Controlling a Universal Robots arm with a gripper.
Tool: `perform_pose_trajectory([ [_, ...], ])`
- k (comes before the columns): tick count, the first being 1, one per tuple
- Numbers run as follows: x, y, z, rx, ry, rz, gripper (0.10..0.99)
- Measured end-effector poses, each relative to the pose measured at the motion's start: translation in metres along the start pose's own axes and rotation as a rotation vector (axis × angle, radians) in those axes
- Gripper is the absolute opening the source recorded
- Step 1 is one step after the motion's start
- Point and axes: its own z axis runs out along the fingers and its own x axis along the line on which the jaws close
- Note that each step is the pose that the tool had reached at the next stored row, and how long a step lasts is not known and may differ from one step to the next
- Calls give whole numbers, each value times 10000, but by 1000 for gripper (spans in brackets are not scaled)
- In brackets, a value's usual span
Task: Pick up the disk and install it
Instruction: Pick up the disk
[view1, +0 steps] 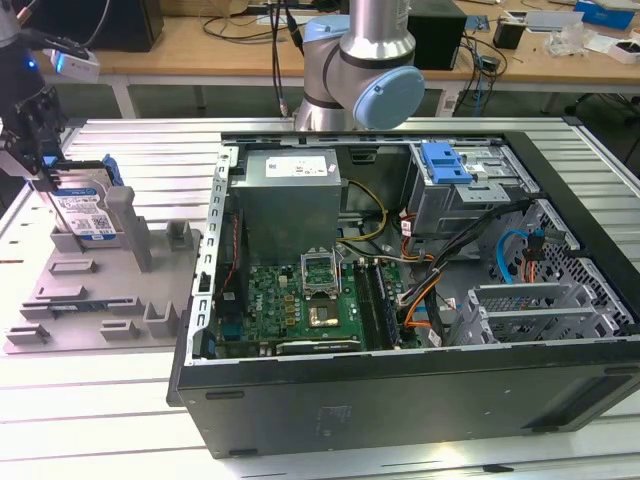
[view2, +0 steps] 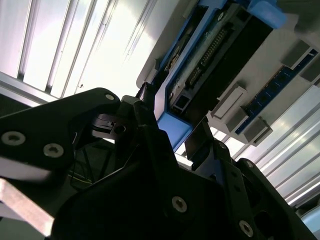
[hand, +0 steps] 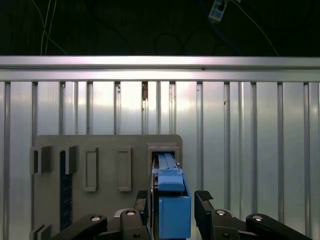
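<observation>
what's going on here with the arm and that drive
The robot arm's hand hangs over the disk, which stands on edge in the grey fixture plate. Its fingers straddle the disk's blue carrier with a thin gap on each side, so it is not gripped yet. The open computer case sits beside the plate, on the exterior view's right.

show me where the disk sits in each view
Exterior view: disk stands in the grey fixture plate, at the exterior view's left.
Second wrist view: disk just beyond the gripper, in the plate.
First wrist view: disk between the gripper's fingers.
Shared landmark: the grey fixture plate.
</observation>
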Motion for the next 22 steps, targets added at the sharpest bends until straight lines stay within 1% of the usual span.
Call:
perform_pose_trajectory([
  [4,0,0,5,0,-1,9,482],
  [5,0,0,6,0,-1,10,412],
  [22,0,0,28,0,-1,20,412],
])
